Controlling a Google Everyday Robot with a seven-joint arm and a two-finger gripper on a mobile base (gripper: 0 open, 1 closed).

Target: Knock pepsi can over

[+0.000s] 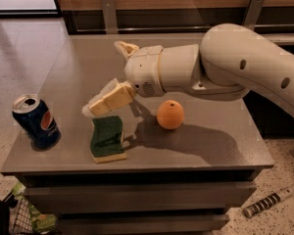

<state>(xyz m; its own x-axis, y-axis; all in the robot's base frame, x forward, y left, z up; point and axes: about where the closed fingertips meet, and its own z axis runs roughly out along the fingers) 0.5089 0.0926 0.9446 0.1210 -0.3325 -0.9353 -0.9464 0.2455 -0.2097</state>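
Note:
The pepsi can [35, 121], dark blue with a silver top, stands upright near the table's front left corner. My gripper [103, 77] hovers over the table to the right of the can, with clear space between them. It is open and empty, one finger pointing up and back, the other reaching down toward the left, just above the green sponge [107, 137]. The big white arm [235, 62] comes in from the right.
An orange [170, 114] lies on the grey table [201, 151] right of the sponge, under the arm. The table's left and front edges are close to the can. A basket [14, 219] and a grey tool [267, 202] lie on the floor.

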